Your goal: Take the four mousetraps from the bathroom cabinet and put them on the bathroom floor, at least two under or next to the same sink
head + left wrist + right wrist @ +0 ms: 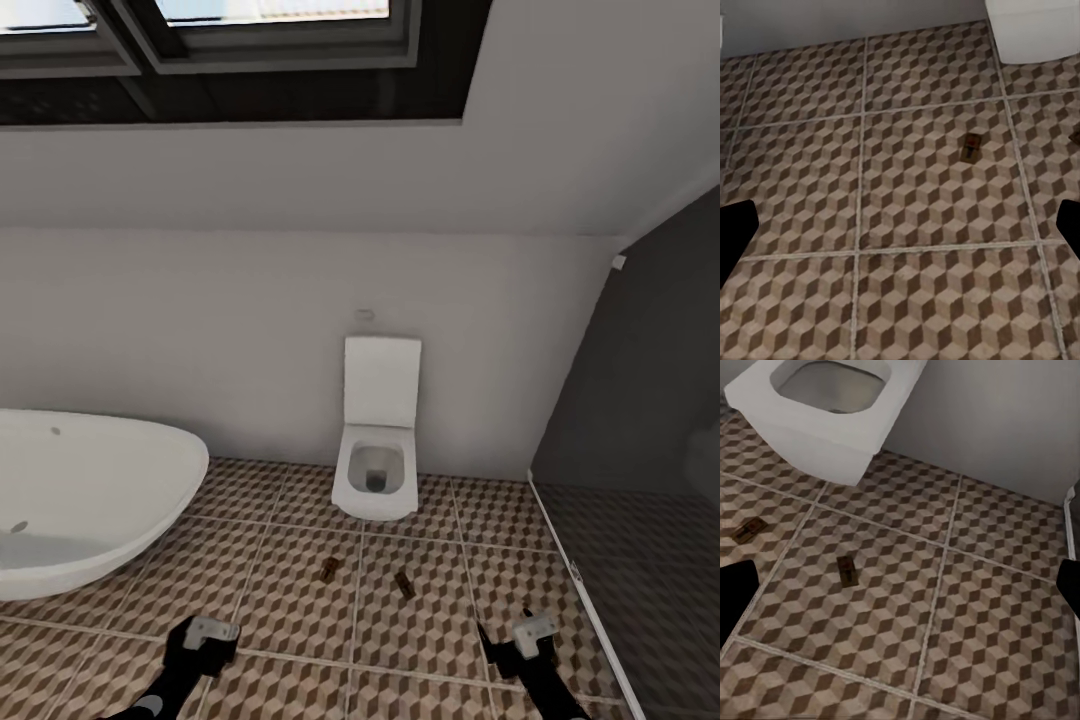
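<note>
Two mousetraps (pixel 328 569) (pixel 404 585) lay on the tiled floor (pixel 280 600).
The toilet (pixel 376 480) bowl looked empty; both grippers (pixel 205 633) (pixel 530 630) hung spread, holding nothing.

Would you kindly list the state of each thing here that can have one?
Left mousetrap: flat on the tiled floor, in front of the toilet.
Right mousetrap: flat on the same floor, apart from the first.
Toilet: lid up, bowl open.
Bathtub: holds no objects.
Left gripper: open, empty.
Right gripper: open, empty.
</note>
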### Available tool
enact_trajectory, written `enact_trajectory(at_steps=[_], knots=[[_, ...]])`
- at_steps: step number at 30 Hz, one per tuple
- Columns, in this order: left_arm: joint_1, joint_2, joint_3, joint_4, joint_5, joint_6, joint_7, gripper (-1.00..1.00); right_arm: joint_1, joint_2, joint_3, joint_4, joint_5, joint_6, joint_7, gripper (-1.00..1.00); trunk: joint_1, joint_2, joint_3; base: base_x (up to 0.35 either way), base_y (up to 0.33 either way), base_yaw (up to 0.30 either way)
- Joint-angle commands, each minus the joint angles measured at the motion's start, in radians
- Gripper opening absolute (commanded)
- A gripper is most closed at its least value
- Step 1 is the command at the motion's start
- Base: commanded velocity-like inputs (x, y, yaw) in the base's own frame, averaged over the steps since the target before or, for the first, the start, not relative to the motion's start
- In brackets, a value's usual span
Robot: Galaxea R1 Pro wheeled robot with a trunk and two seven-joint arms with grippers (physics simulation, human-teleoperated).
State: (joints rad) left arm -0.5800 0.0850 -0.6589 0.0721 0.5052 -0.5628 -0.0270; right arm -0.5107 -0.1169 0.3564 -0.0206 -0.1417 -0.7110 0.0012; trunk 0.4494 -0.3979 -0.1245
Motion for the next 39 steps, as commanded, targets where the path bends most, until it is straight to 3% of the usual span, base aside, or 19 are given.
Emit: enact_trajectory(at_steps=[1, 6, 10, 17, 21, 26, 31, 34, 39], knots=[[-0.001, -0.001, -0.008, 0.003, 0.012, -0.005, 0.003, 1.00, 0.009, -0.003, 0.009, 0.000, -0.009, -0.017, 0.013, 1.00, 0.001, -0.002, -0.002, 0.000, 0.000, 0.000], [-0.001, -0.001, -0.008, 0.003, 0.044, -0.005, 0.052, 1.00, 0.084, -0.020, 0.009, 0.003, -0.009, -0.117, 0.086, 1.00, 0.001, -0.002, -0.002, 0.000, 0.000, 0.000], [-0.001, -0.001, -0.008, 0.003, 0.065, -0.005, 0.070, 1.00, 0.131, -0.023, 0.009, 0.003, -0.009, -0.162, 0.101, 1.00, 0.001, -0.002, -0.002, 0.000, 0.000, 0.000], [0.006, 0.001, -0.008, 0.004, 0.079, -0.010, 0.077, 1.00, 0.161, -0.022, 0.009, 0.003, -0.009, -0.184, 0.104, 1.00, 0.001, -0.002, -0.002, 0.000, 0.000, 0.000], [0.036, 0.003, -0.008, 0.005, 0.080, -0.012, 0.076, 1.00, 0.163, -0.021, 0.009, 0.002, -0.010, -0.185, 0.100, 1.00, 0.001, -0.002, -0.002, 0.000, 0.000, 0.000], [0.123, 0.010, -0.008, 0.007, 0.080, -0.030, 0.074, 1.00, 0.164, -0.020, 0.009, 0.001, -0.011, -0.184, 0.088, 1.00, 0.001, -0.002, -0.002, 0.000, 0.000, 0.000], [0.205, 0.021, -0.008, 0.007, 0.080, -0.121, 0.074, 1.00, 0.164, -0.017, 0.008, 0.000, -0.012, -0.182, 0.084, 1.00, 0.001, -0.002, -0.002, 0.000, 0.000, 0.000], [0.280, 0.028, -0.008, 0.008, 0.080, -0.217, 0.075, 1.00, 0.164, -0.015, 0.007, -0.002, -0.012, -0.179, 0.083, 1.00, 0.001, -0.002, -0.002, 0.000, 0.000, 0.000], [0.329, 0.031, -0.007, 0.007, 0.080, -0.320, 0.096, 1.00, 0.164, -0.014, 0.003, -0.003, -0.015, -0.174, 0.078, 1.00, 0.001, -0.002, -0.002, 0.000, 0.000, 0.000]])
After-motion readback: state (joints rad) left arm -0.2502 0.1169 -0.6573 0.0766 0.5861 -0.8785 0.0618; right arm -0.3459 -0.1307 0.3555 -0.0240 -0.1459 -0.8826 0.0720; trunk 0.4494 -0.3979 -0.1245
